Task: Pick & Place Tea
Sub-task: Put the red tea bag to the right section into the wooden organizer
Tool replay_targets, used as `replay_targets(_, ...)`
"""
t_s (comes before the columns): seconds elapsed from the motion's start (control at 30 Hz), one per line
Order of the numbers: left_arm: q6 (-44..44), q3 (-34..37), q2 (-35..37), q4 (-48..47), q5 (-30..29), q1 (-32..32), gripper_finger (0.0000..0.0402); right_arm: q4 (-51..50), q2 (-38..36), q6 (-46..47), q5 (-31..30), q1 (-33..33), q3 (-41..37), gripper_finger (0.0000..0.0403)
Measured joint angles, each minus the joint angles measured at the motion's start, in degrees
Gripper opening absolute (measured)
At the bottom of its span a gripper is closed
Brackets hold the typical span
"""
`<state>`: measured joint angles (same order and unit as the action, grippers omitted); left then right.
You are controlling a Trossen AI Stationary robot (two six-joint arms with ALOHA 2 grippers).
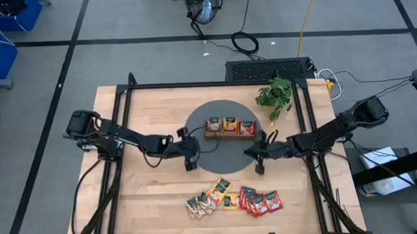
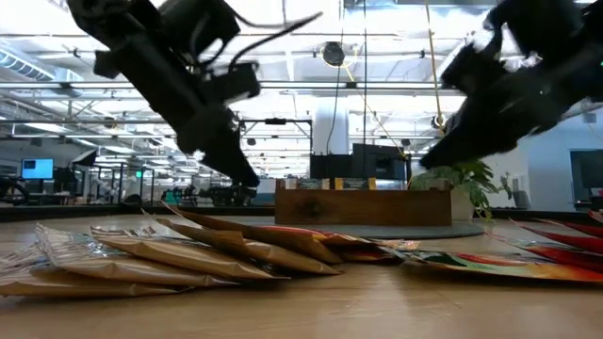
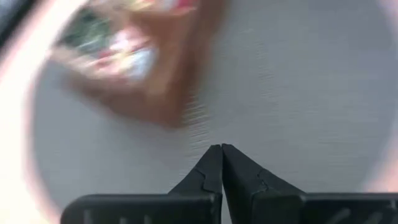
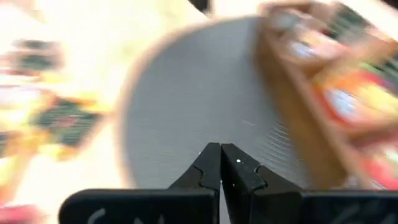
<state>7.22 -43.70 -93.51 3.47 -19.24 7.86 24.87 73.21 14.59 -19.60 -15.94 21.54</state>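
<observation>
Several tea sachets (image 1: 233, 199) lie in a loose row on the wood near the table's near edge: green-and-tan ones at the left, orange in the middle, red at the right. They fill the foreground of the low view (image 2: 217, 250). The brown wooden tray (image 1: 230, 126) stands on a grey round mat (image 1: 221, 155) and holds a sachet in each of its three compartments. My left gripper (image 1: 191, 163) hovers shut over the mat's left part (image 3: 221, 149). My right gripper (image 1: 259, 168) hovers shut at the mat's right edge (image 4: 219, 148). Neither holds anything.
A green leafy plant (image 1: 274, 96) stands at the far right, beside the tray. A black frame rail (image 1: 124, 128) borders the tabletop. Bare wood lies to the left of the mat and between the mat and the sachets.
</observation>
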Motion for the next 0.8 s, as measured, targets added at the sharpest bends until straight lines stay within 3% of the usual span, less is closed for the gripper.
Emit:
replay_targets(0.13, -1.18, 0.00, 0.48, 3.60, 7.11, 3.60, 0.0020, 2.41, -0.64, -2.62, 1.94, -6.02, 0.04, 0.0000)
replay_targets(0.3, -4.85, 0.00, 0.37, 9.75, 8.53, 7.09, 0.0004, 2.51, -0.54, -4.40, 2.23, -11.29, 0.04, 0.0000)
replay_targets(0.43, -5.77, -0.23, 0.01, 16.97, 11.76, 8.81, 0.0016, 2.74, -0.53, -4.40, 1.86, -13.16, 0.04, 0.0000)
replay_targets(0.5, -5.94, -3.04, -2.14, 18.77, 12.85, 9.18, 0.0019, 2.51, -0.53, -4.40, 1.86, -13.23, 0.04, 0.0000)
replay_targets(0.63, -7.88, -12.07, -9.27, 13.16, 14.75, 9.78, 0.0006, 0.73, -0.94, -3.35, 2.08, -13.23, 0.06, 0.0000)
replay_targets(0.8, -12.09, -23.58, -19.29, 4.81, 19.50, 10.44, 0.0017, -7.86, -2.75, 2.38, 10.20, -12.95, 0.79, 0.0000)
